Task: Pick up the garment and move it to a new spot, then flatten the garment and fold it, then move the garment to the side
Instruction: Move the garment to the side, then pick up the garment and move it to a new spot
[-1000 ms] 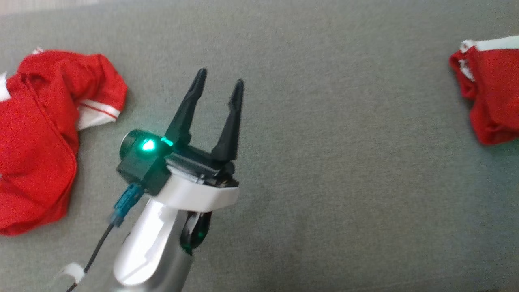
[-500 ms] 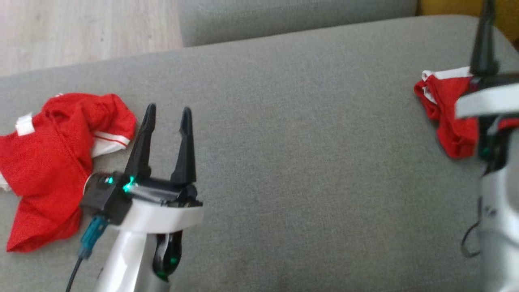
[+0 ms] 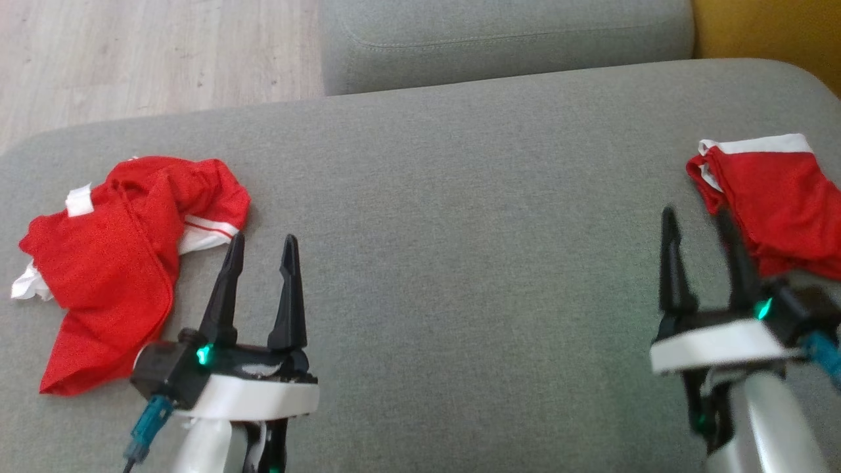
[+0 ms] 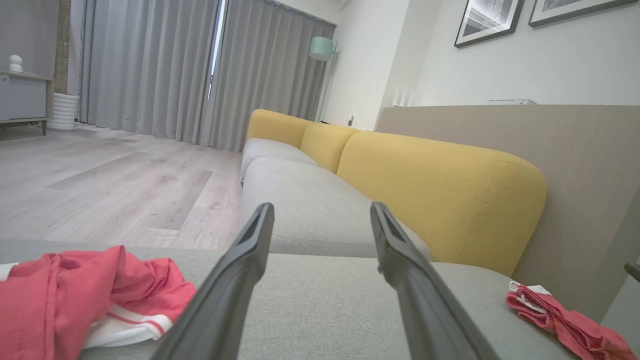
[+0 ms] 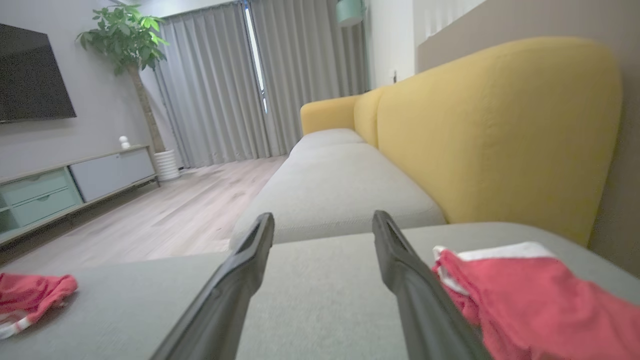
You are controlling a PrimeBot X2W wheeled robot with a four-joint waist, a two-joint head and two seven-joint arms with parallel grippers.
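A crumpled red garment with white trim (image 3: 112, 263) lies at the left of the grey sofa seat (image 3: 460, 217). A second red garment with a white band (image 3: 775, 210) lies flatter at the seat's right end. My left gripper (image 3: 263, 238) is open and holds nothing, just right of the crumpled garment (image 4: 75, 290). My right gripper (image 3: 696, 213) is open too, just left of the second garment (image 5: 540, 300). In the left wrist view the left gripper (image 4: 321, 207) has only seat fabric between its fingers. The same holds for the right gripper (image 5: 322, 216).
A second grey seat cushion (image 3: 506, 39) adjoins the far edge. The yellow backrest (image 4: 440, 200) runs along the right side. Wooden floor (image 3: 151, 59) lies beyond the seat's far left edge. The wide middle of the seat is bare fabric.
The head camera has tilted up, showing the seat's far edge and the floor. The right gripper has come into view at the lower right. Both grippers stay open.
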